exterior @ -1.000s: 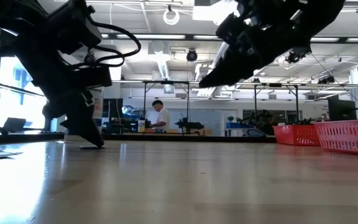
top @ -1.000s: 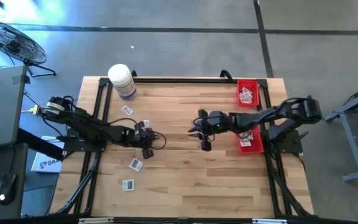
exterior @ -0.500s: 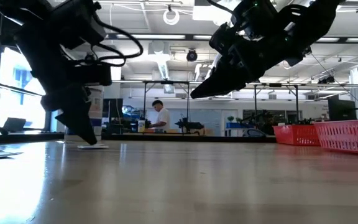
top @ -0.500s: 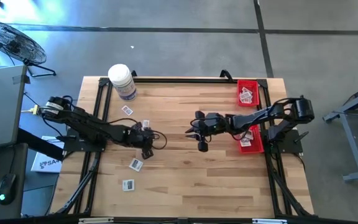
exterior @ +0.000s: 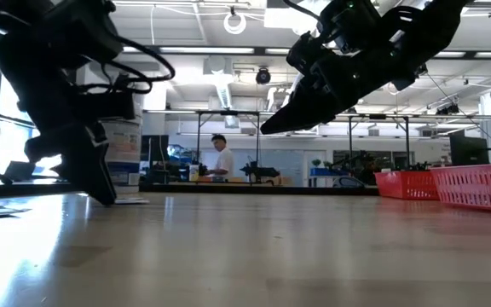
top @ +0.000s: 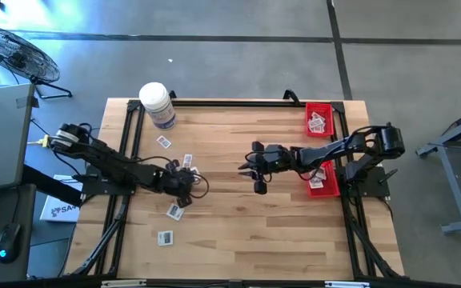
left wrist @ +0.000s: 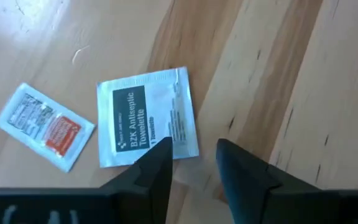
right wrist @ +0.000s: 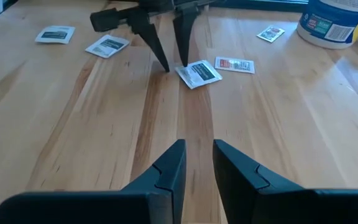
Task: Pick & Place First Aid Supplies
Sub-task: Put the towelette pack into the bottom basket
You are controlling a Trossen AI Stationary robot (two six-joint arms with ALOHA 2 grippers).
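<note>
Packets: five loose on the left half of the table [top: 238, 232] in the high view. One packet [top: 163, 142] sits below the jar [top: 157, 106], upper left. A second [top: 188, 161] is just right of and below it. A third, the towelette packet [top: 191, 170], lies right at the left gripper's tips. Two more sit lower left: one [top: 174, 211] just below the gripper, another [top: 165, 238] nearer the bottom edge.

Left wrist view: towelette packet [left wrist: 146, 118] lies flat on the wood, print up, with a smaller red-print packet [left wrist: 45, 126] just to its left, apart from it.

Left gripper [top: 186, 178]: centre-left of the high view, tips down at the table. Jaws stand apart with nothing between them. One fingertip [left wrist: 160, 152] overlaps the towelette packet's lower edge in the wrist view; can't tell if it touches.

Right gripper [top: 259, 181]: just right of centre in the high view, held off the table in the low view [exterior: 284, 119]. Jaws are partly apart, bare wood showing between them in its wrist view, and they hold nothing.

Two red bins at the right edge: the upper bin [top: 320, 120] with several packets inside, the lower bin [top: 323, 180] partly under the right arm, also with packets.

Low view: a person [exterior: 221, 159] stands far back in the room.
</note>
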